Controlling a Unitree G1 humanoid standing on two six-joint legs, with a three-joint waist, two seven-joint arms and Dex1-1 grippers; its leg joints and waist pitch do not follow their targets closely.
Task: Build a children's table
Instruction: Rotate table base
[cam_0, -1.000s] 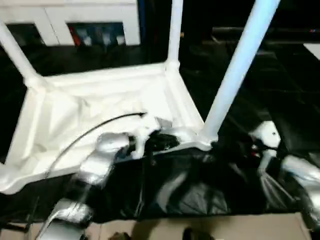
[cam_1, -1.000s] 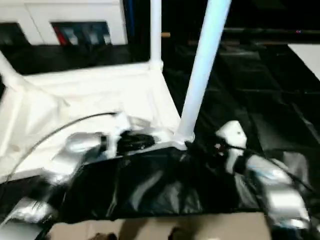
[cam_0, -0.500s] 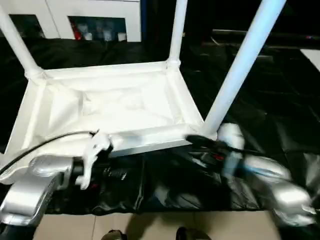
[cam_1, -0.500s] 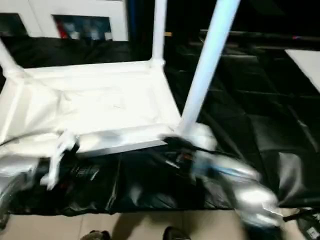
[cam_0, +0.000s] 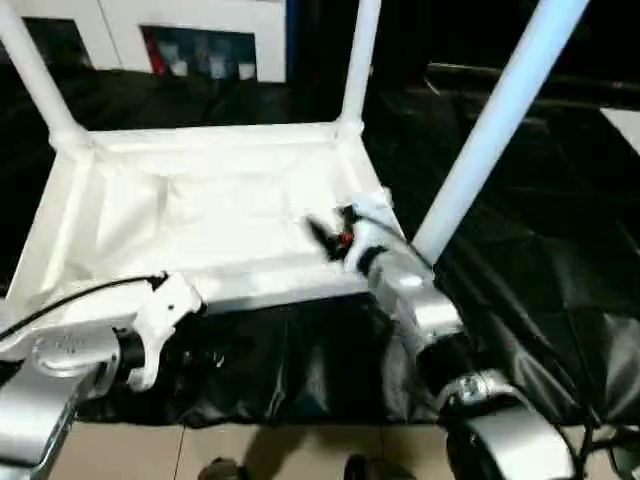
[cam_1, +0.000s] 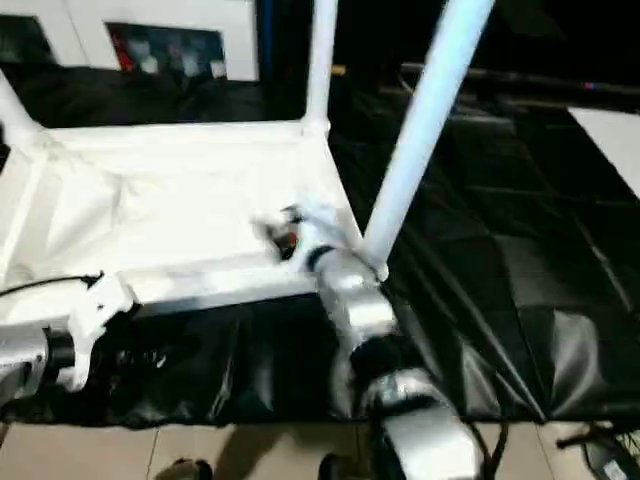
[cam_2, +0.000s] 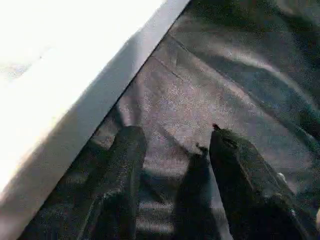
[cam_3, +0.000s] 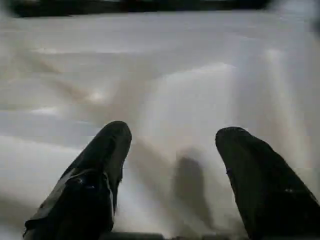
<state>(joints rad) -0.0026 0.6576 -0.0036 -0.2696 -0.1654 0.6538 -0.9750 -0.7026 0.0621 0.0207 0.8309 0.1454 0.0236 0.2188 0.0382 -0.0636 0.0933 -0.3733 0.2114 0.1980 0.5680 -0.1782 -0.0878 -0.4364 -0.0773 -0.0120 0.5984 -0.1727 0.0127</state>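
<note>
Above the ribbed white plastic tabletop (cam_0: 200, 215), the right claw gapes, the left over the black sheet, both empty.

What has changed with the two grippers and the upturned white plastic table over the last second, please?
The right gripper has swung in from the black sheet beside the near right leg to hover, open, over the white ribbed tabletop underside. The left gripper has drawn back off the near rim and now hangs open over the sheet. The tabletop and its standing legs stayed put.
</note>
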